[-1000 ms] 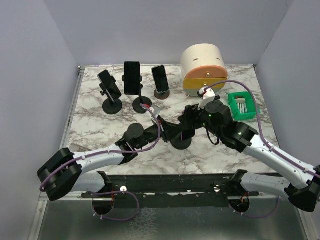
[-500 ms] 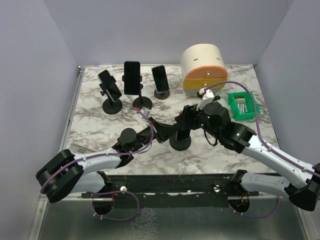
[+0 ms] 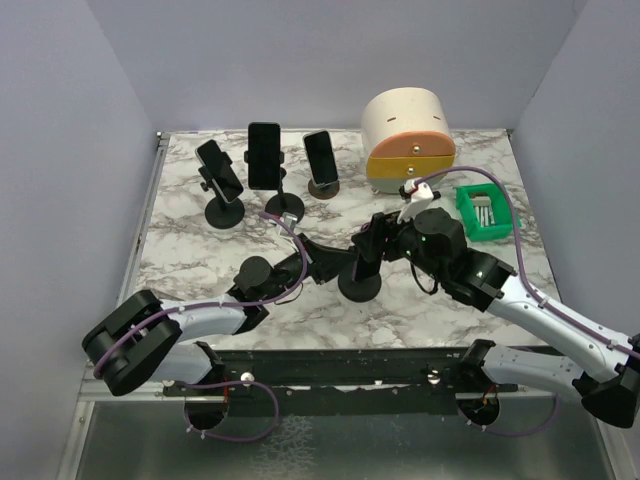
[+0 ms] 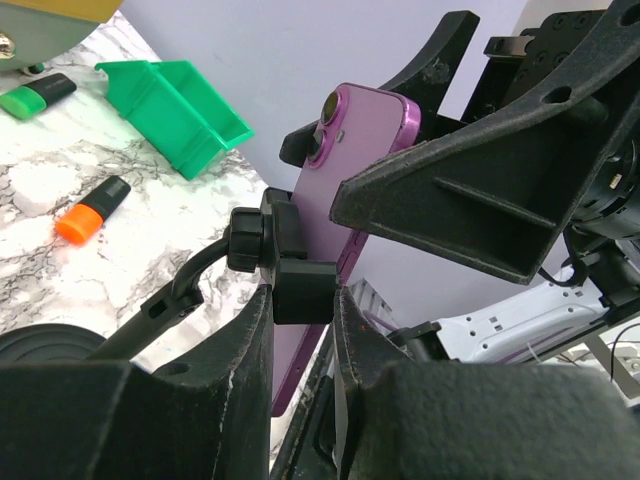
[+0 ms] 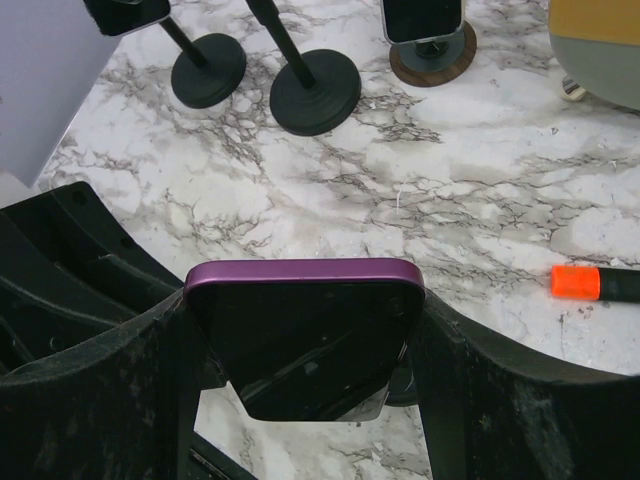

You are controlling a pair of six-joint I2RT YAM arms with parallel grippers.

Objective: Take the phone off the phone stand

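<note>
A purple phone [image 5: 305, 335] with a dark screen sits in the clamp of a black phone stand [image 3: 360, 283] near the table's middle front. My right gripper [image 5: 305, 340] is shut on the phone's two side edges. In the left wrist view the phone's purple back [image 4: 345, 170] stands upright, and my left gripper [image 4: 303, 300] is shut on the stand's black clamp block [image 4: 300, 290] behind the phone. In the top view both grippers meet at the stand, the left gripper [image 3: 335, 262] from the left and the right gripper [image 3: 385, 240] from the right.
Three other phones on stands [image 3: 263, 160] stand at the back left. A cream and orange drawer box [image 3: 407, 140] and a green tray [image 3: 484, 211] are at the back right. An orange-capped marker [image 5: 590, 283] lies on the marble.
My left arm has moved slightly to the left. The stand and phone shifted slightly left with both grippers still on them.
</note>
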